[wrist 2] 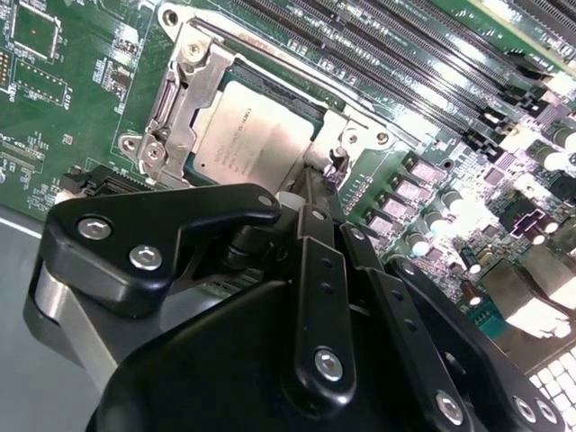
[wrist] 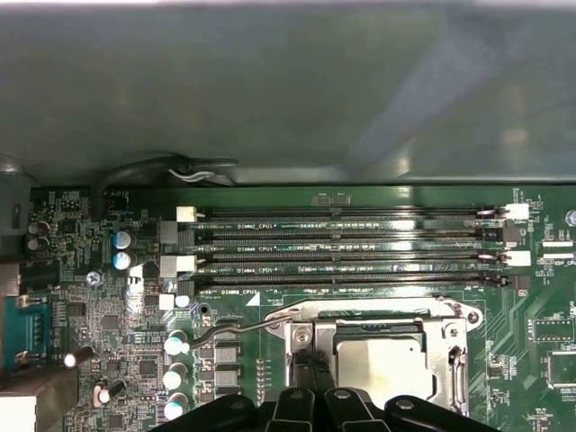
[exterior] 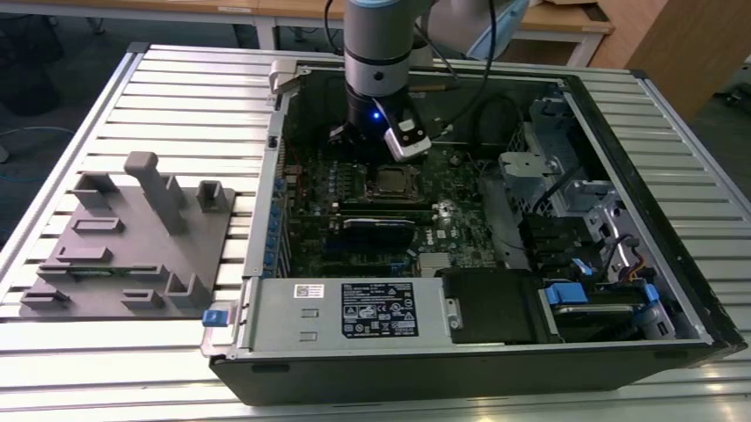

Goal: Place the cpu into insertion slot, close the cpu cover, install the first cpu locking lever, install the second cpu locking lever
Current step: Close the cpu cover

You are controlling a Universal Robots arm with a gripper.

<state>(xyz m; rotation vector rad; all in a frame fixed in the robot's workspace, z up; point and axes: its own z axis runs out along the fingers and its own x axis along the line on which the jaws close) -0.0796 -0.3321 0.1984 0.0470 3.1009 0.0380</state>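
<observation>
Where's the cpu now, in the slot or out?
In: the cpu lies flat inside the slot, with the cover down over its edges.

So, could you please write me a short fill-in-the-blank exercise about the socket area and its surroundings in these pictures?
1. The cpu cover lies closed over the ___.
2. The circuit board around it is ___.
3. Next to the cover run ___ long black memory slots.
4. The grey fixture lies on the exterior view's ___ of the computer case.

Missing words: cpu; green; four; left.
</observation>
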